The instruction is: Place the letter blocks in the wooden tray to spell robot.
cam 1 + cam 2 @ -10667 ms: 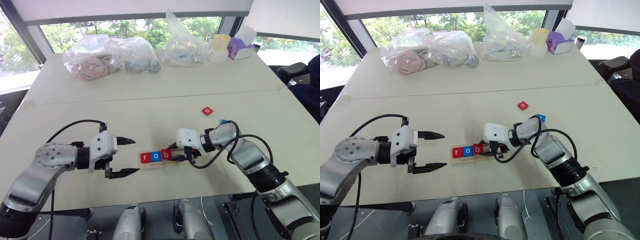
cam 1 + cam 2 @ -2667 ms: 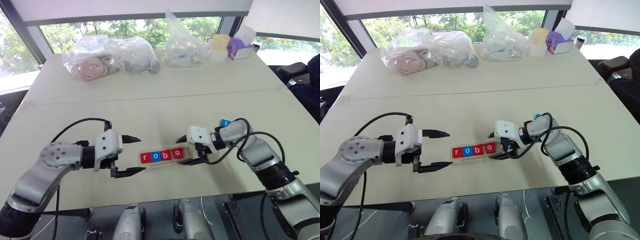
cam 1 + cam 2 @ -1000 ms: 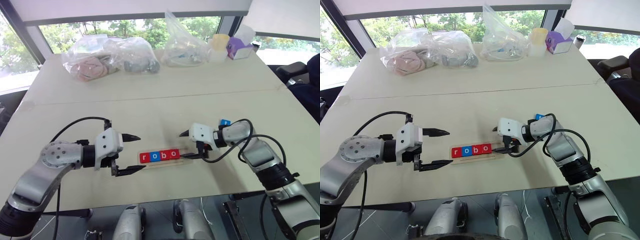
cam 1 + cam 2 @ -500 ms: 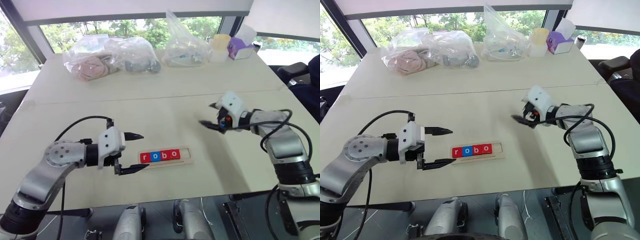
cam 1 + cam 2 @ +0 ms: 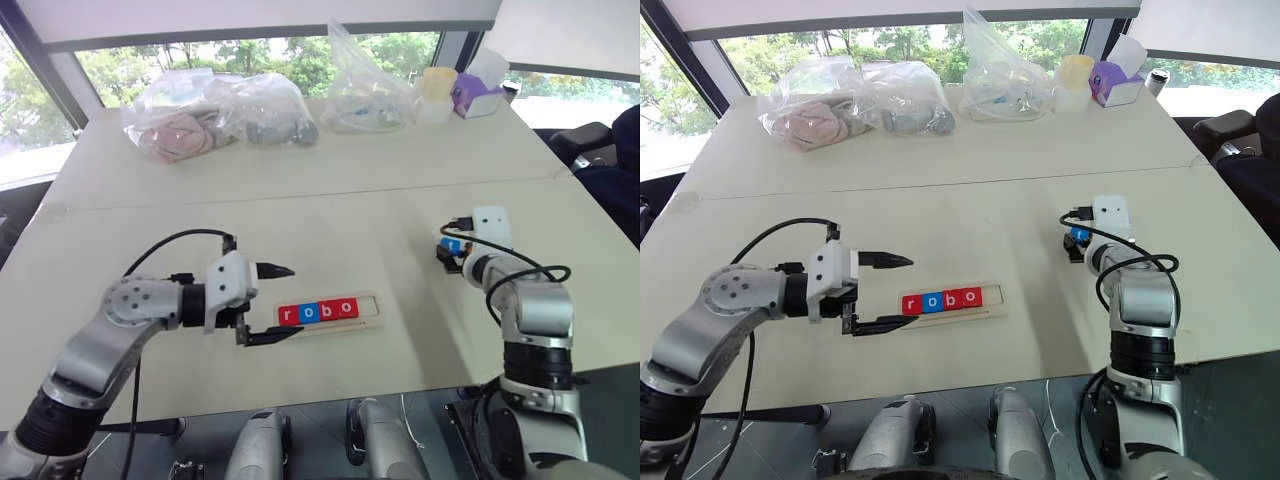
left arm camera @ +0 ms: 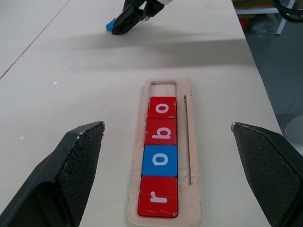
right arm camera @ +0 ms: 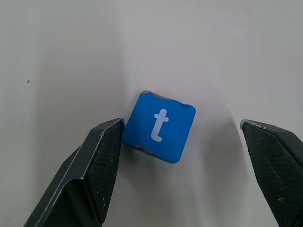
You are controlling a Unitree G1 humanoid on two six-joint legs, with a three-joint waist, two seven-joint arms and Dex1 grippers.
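The wooden tray (image 5: 372, 322) lies near the table's front edge. It holds four letter blocks reading r, o, b, o: red r (image 5: 290, 315), blue o (image 5: 308, 312), red b (image 5: 328, 310), red o (image 6: 162, 107). The slot at its right end (image 6: 164, 87) is bare. A blue t block (image 7: 159, 126) lies flat on the table to the right of the tray. My right gripper (image 7: 182, 127) hangs over it, open, with a finger (image 7: 102, 161) close to one edge and the other well clear. My left gripper (image 5: 290, 300) stands open just left of the tray, empty.
Clear plastic bags (image 5: 215, 110) with soft items lie along the far edge of the table. A yellow cup (image 5: 440, 88) and a purple tissue box (image 5: 478, 97) stand at the back right. A seam (image 5: 300, 195) crosses the table.
My right gripper has swung away from the tray's right end, out to the right, and turned to straddle the blue t block. The left gripper has shifted slightly right, toward the tray.
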